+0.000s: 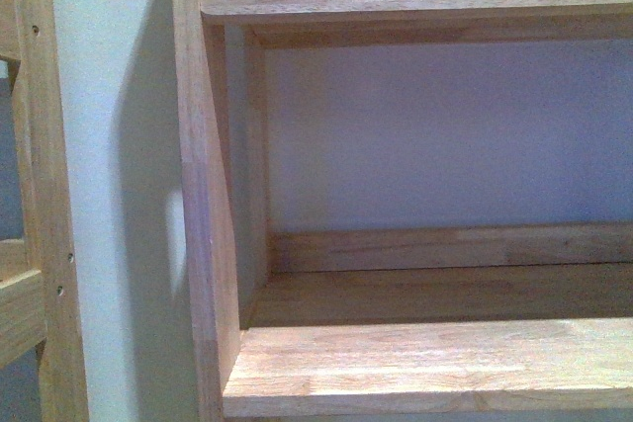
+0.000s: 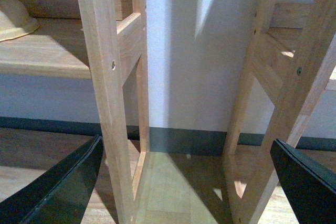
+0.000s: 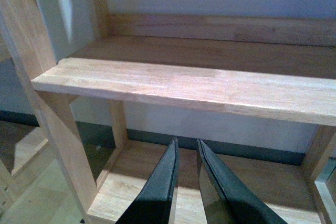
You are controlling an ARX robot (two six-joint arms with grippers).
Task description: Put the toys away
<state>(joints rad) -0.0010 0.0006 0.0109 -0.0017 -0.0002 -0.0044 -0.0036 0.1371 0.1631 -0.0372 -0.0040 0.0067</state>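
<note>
Front view: a wooden shelf (image 1: 425, 368) against a pale wall; no arm, toy or writing shows.

Left wrist view: the left pincer (image 2: 189, 182) is spread wide, holding nothing. Beyond its left finger, on another shelf board (image 2: 42, 51), lies a yellow rounded thing (image 2: 14, 18), cut off; its facing is unclear.

Right wrist view: the right pincer (image 3: 186, 182) is nearly pressed together, holding nothing, just below a bare shelf board (image 3: 184, 85).

Light wooden shelving (image 1: 425, 363) against a pale wall (image 1: 445, 135).
</note>
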